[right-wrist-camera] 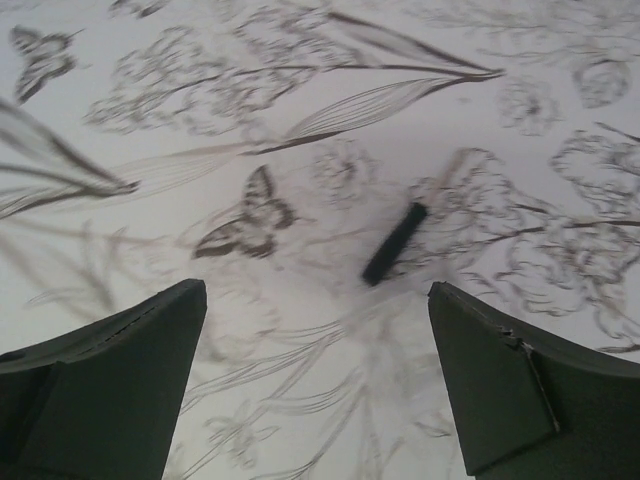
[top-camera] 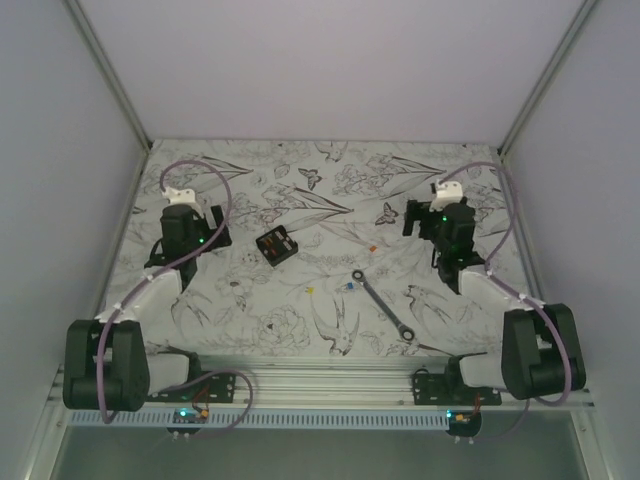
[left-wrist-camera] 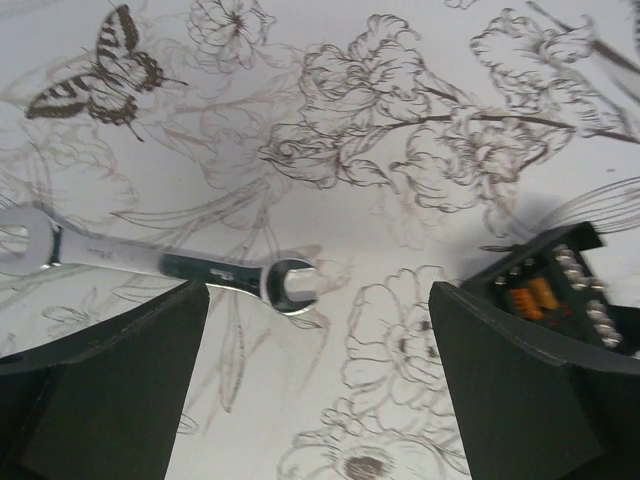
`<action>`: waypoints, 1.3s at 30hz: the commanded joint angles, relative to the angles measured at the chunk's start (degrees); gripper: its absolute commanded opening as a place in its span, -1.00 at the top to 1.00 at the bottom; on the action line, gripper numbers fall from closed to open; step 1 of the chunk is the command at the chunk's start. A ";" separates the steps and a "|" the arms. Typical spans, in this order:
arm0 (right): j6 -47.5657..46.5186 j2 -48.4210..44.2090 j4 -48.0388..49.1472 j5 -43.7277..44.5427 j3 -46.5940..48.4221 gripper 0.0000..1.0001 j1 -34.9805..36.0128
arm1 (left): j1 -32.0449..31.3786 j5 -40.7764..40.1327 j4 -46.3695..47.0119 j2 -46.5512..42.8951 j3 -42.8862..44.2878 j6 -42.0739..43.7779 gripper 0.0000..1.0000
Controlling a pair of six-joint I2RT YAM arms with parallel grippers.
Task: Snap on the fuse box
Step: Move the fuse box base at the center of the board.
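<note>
The patterned table [top-camera: 330, 170] gives no backstop, so an off-centre press could, I judge, skid or tip the box instead of clicking it shut. The left gripper [left-wrist-camera: 318, 310] and right gripper [right-wrist-camera: 316, 300] both gape wide and hold nothing (neither touches anything). The wrench [left-wrist-camera: 160, 265] lies just beyond the left gap and might get knocked. The fuse box [top-camera: 277, 245] sits between the arms, nearer the left, partly hidden behind one finger [left-wrist-camera: 520, 390], outside the gap.
</note>
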 commanded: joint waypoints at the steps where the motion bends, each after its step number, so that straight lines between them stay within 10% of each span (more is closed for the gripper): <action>1: 0.62 -3.07 -15.80 1.28 3.95 -0.99 6.44 | -0.44 6.00 -12.39 -1.54 2.16 -12.39 -0.93; 18: 8.49 1.88 -15.56 5.23 3.39 -0.98 26.94 | -15.31 8.81 -13.78 9.09 6.58 -30.47 -0.38; 39: 10.24 8.86 -11.80 5.09 4.74 -1.00 30.01 | -18.48 5.35 -15.14 15.88 10.66 -31.71 0.36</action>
